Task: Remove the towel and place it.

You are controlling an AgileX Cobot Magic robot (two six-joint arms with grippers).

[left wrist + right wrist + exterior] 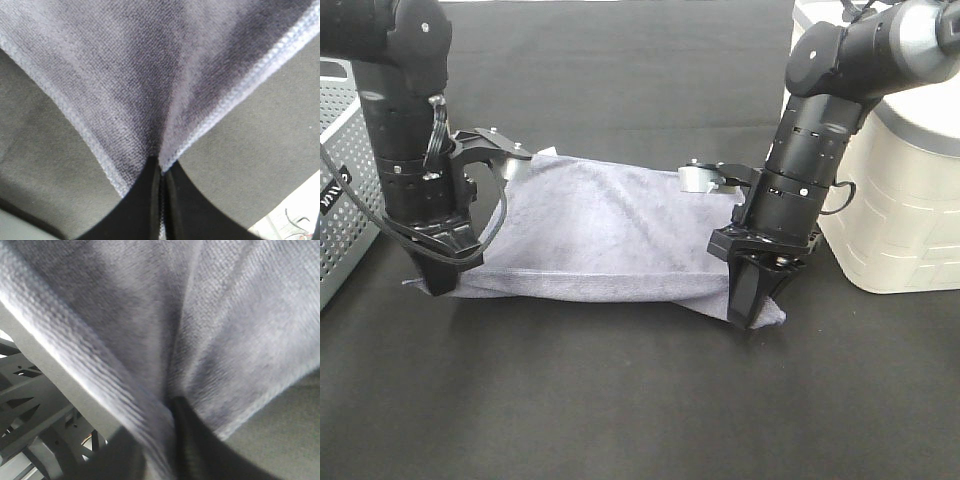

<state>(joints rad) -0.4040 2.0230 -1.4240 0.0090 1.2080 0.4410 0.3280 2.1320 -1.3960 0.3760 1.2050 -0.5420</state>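
Note:
The grey-lavender towel point(610, 235) lies spread across the black table, folded along its near edge. My left gripper point(438, 283) is shut on the towel's near left corner, a little above the table. My right gripper point(748, 318) is shut on the near right corner, also low. In the left wrist view the black fingers point(150, 210) pinch the towel point(150, 75) into a crease, its stitched edges running off to both sides. In the right wrist view the towel point(225, 330) bunches into the closed fingers point(187, 440). A small white tag shows at the towel's far left edge.
A grey perforated basket point(342, 180) stands at the left edge, beside my left arm. A white lidded bin point(900, 210) stands at the right, close behind my right arm. The table point(640, 400) is black cloth.

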